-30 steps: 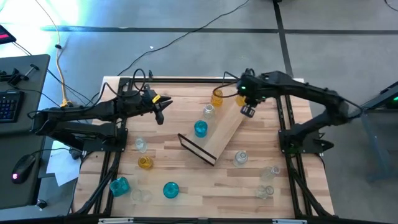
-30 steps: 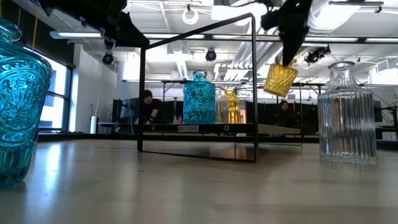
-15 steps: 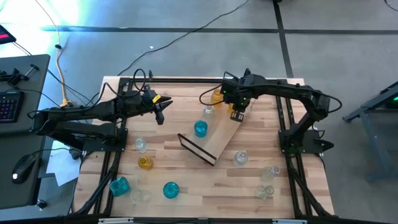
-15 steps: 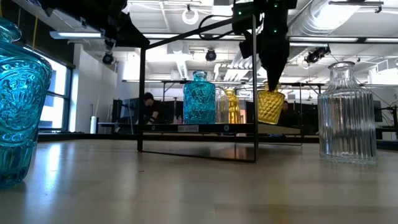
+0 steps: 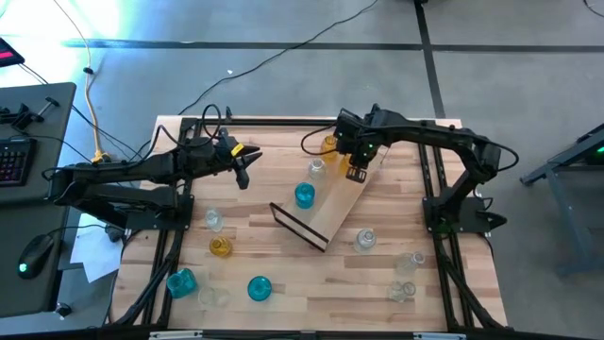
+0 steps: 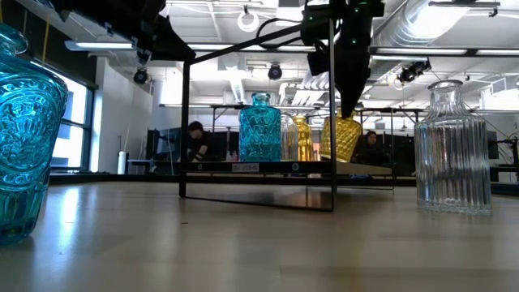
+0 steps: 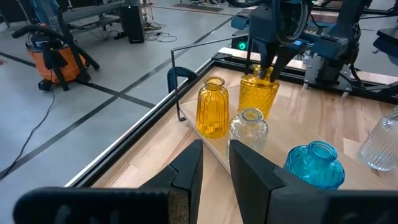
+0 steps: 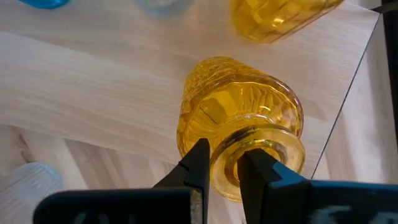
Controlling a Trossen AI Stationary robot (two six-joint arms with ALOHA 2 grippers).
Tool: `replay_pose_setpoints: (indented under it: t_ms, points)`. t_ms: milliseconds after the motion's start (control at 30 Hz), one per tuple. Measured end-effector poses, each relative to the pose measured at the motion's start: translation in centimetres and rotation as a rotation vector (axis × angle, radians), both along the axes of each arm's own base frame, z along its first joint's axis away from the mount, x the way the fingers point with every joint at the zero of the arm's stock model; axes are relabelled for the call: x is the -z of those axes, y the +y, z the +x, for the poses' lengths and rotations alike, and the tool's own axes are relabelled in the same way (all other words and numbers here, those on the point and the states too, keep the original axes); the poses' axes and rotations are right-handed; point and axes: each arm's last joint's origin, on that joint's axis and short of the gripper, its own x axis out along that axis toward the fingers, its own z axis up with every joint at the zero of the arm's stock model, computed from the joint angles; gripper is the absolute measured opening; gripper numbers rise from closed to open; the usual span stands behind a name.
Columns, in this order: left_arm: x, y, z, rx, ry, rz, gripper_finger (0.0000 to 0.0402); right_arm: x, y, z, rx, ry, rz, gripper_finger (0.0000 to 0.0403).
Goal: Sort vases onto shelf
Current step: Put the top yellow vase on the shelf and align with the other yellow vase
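Note:
The shelf [image 5: 338,210] is a light-wood board lying slantwise mid-table, with a black wire frame [image 6: 259,113] at its end. On it stand a teal vase [image 5: 304,195], a clear vase [image 7: 249,127] and an amber vase [image 7: 211,106]. My right gripper [image 8: 224,168] is shut on a second amber vase [image 7: 258,93] at the board's far end, beside the first. My left gripper [image 7: 216,171] hangs over the table's left half, fingers a little apart, nothing between them. My right gripper pinches the amber vase's rim [image 8: 225,157] at its mouth, one finger [image 8: 258,171] seemingly inside the opening and one [image 8: 198,167] outside. The fingers come from above, pointing down. The vase leans a little, and its base [image 6: 340,157] is down at the shelf board.
Loose vases stand on the tabletop: a clear one [image 5: 215,219] and an amber one [image 5: 220,246] at left, two teal ones [image 5: 181,281] [image 5: 258,288] near the front, clear ones [image 5: 365,240] [image 5: 410,262] at right. Black rails [image 5: 429,179] border the table.
My right gripper has come down and toward the table's left with the amber vase, tipping more upright. The vase, hanging tilted above the shelf a second ago, now has its base down at the board beside the other amber vase.

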Motion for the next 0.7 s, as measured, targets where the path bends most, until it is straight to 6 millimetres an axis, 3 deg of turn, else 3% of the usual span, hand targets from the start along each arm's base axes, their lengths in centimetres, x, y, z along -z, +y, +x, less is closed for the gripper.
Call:
replay_pose_setpoints:
  t_ms: [700]
  points:
    - [0.0,0.0,0.0,0.0,0.0,0.001,0.0071,0.01,0.01,0.05,0.006,-0.012,0.019,0.0039]
